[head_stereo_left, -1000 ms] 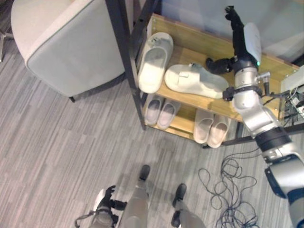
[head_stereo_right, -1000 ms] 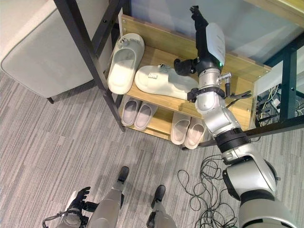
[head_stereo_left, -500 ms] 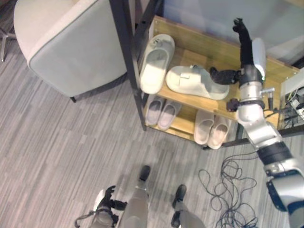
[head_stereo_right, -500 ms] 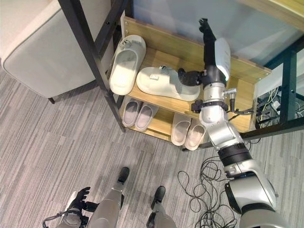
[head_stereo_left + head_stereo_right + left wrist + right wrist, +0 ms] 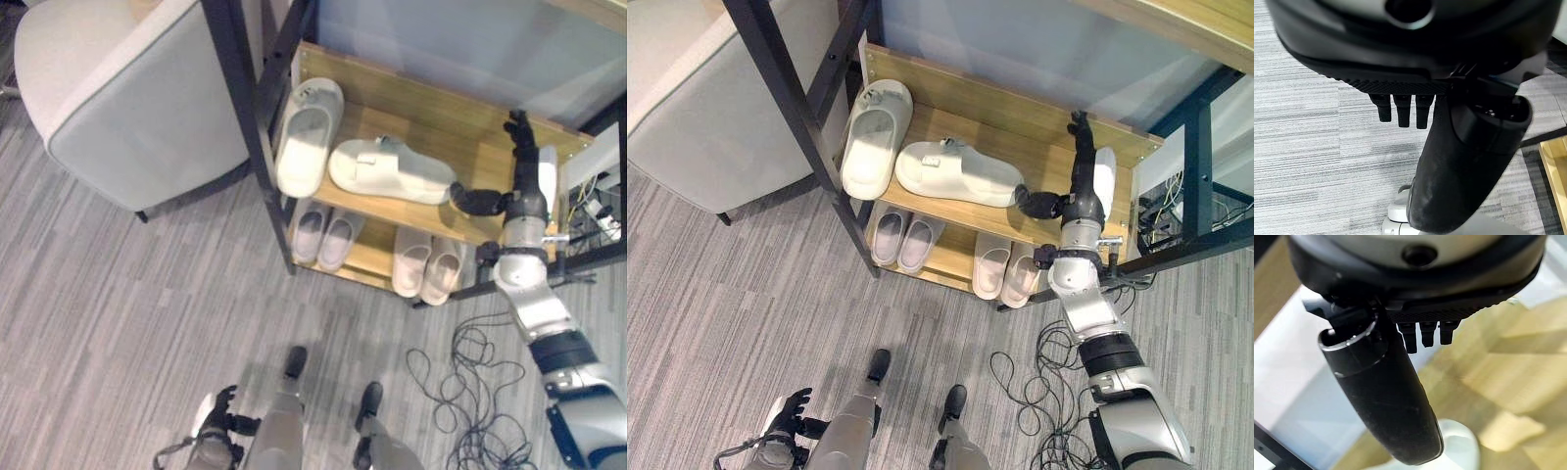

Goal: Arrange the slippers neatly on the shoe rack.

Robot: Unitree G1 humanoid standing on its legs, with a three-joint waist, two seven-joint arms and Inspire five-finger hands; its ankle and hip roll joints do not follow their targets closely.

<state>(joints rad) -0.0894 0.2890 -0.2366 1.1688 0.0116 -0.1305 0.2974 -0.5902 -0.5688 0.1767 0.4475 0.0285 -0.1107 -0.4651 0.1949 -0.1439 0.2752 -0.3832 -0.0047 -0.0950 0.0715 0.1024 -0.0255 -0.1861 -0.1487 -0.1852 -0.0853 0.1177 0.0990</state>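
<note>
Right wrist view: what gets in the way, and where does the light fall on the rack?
Right wrist view: the right hand crosses the middle as a dark bulk, with pale bands of light on the wooden shelf behind it. Left eye view: a bright patch lies on the left slipper; the lower slippers sit in shade under that shelf.

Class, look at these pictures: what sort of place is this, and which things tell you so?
Probably a home entryway or living area: a wooden shoe rack holding pale slippers, a grey upholstered armchair beside it, and grey striped carpet underfoot.
</note>
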